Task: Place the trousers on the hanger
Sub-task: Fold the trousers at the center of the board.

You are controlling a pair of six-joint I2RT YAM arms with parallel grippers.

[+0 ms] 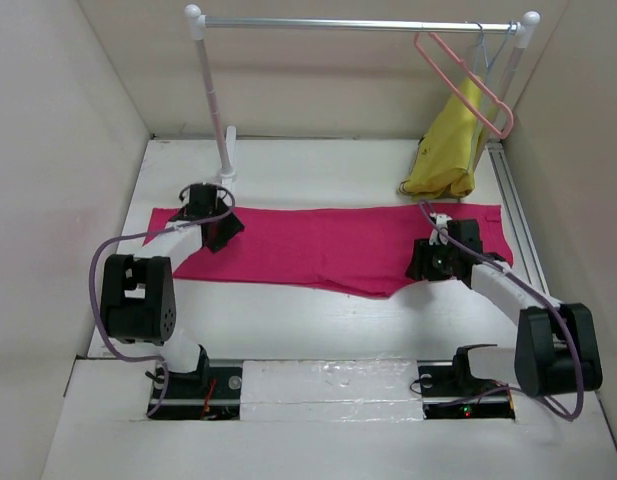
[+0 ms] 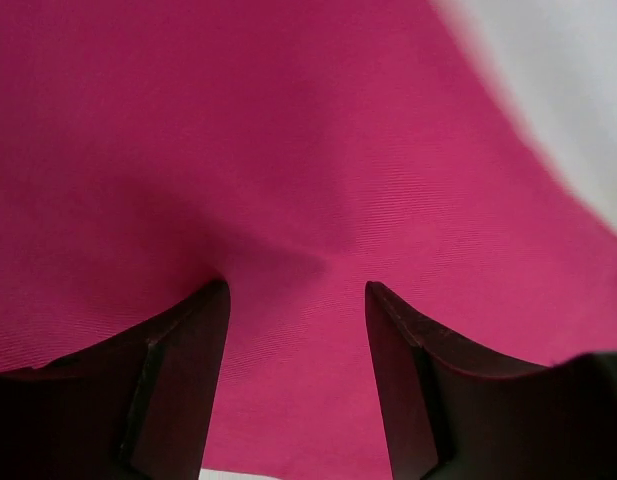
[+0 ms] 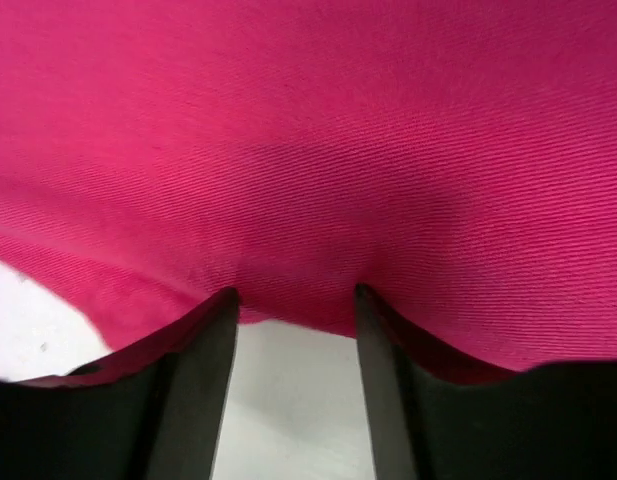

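Trousers (image 1: 328,245) of bright magenta-pink cloth lie spread flat on the white table (image 1: 318,170), a long band running from its left side to its right, smooth on top with a finely ribbed weave in the wrist views and a near edge that dips lowest right of centre. At the left end of the garment, the left claw (image 1: 216,238) stands down on the cloth; its wrist camera shows the two dark fingers (image 2: 183,370) spread apart, tips resting on the fabric, which shows a faint crease between them, with nothing pinched. Toward the right end, the right claw (image 1: 431,265) sits at the near hem; its fingers (image 3: 188,390) are likewise held apart and straddle the edge of the cloth, with bare table showing in the gap below the hem and pink fabric beyond the tips. Well apart from the trousers, at the far right, the salmon-pink hanger (image 1: 458,90) hangs tilted from the metal rail (image 1: 358,24) of the rack. Counted: one pair of trousers, two claws, two hangers (the salmon-pink one and a pale blue-grey hanger (image 1: 485,60) just behind it), one mustard-yellow garment (image 1: 448,155) drooping beneath them, and one rail.
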